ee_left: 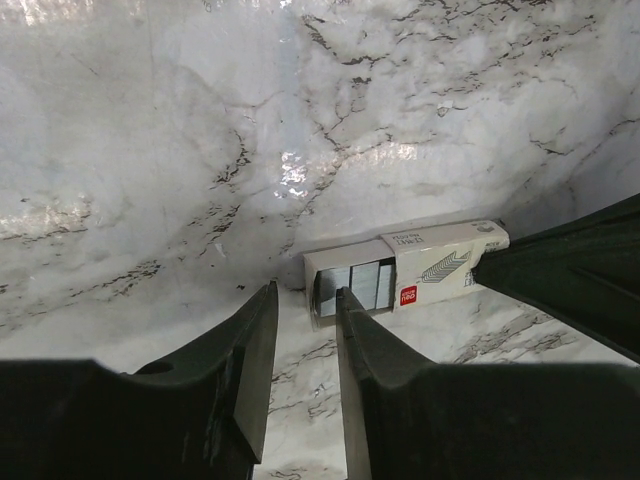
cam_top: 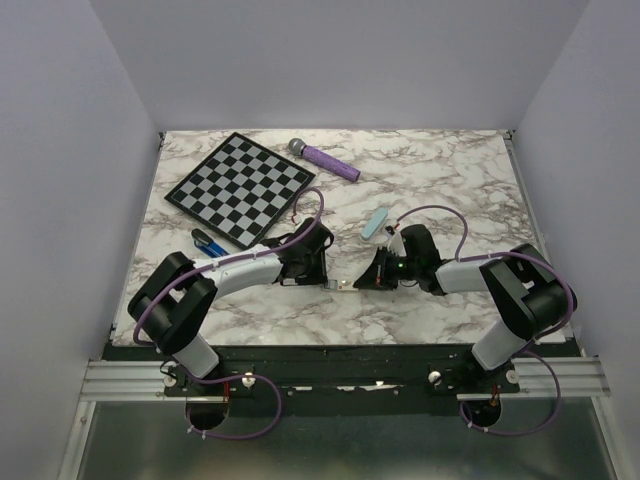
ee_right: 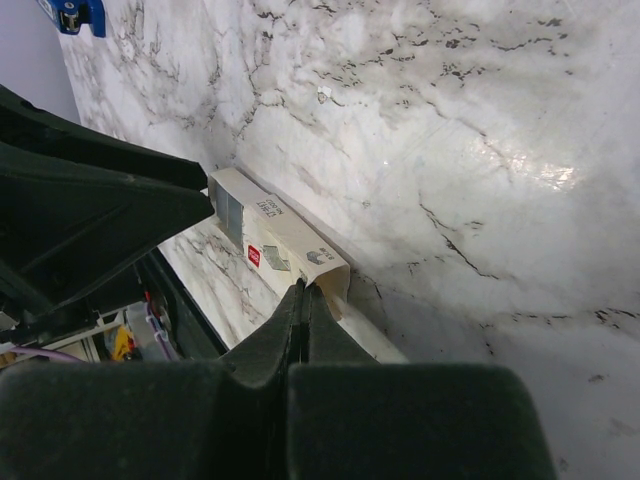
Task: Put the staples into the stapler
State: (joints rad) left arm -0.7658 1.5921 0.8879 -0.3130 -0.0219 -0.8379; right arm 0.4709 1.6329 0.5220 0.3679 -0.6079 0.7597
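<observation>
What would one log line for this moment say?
staple box: staples showing | left end effector: open, at box mouth | right end effector: shut, at other end | stapler: untouched

Open toward the far-right corner of the tabletop (cam_top: pixel 480 190). Blocked at the far-left corner by checkerboard (cam_top: pixel 240 188) and microphone (cam_top: pixel 323 159). Crowded mid near edge, with staple box (ee_left: pixel 405 272) hemmed between left claw (ee_left: pixel 305 295) and right claw (ee_right: pixel 303 290).
</observation>
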